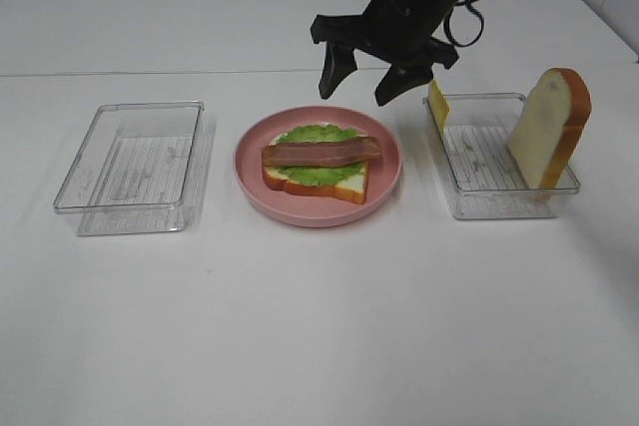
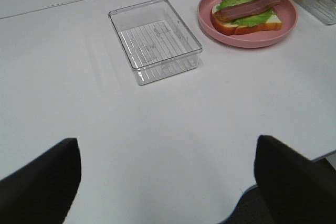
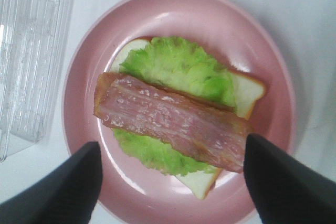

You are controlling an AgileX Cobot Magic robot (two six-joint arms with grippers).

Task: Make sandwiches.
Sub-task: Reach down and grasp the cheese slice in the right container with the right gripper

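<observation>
On the round pink plate [image 1: 250, 187] lies a white bread slice [image 1: 344, 185] with orange-brown crust, topped with green lettuce [image 1: 312, 137] and a brown bacon strip [image 1: 321, 153]. The stack also shows in the right wrist view [image 3: 173, 121] and the left wrist view [image 2: 247, 11]. A second bread slice [image 1: 549, 127] stands upright in the right clear box [image 1: 499, 202], with yellow cheese [image 1: 437, 104] at its far end. My right gripper [image 1: 364, 82] hangs open and empty above the plate's far edge. My left gripper [image 2: 168, 182] is open over bare table, out of the high view.
An empty clear plastic box [image 1: 135, 167] sits left of the plate; it also shows in the left wrist view [image 2: 155, 40]. The white table's near edge shows in the left wrist view [image 2: 283, 169].
</observation>
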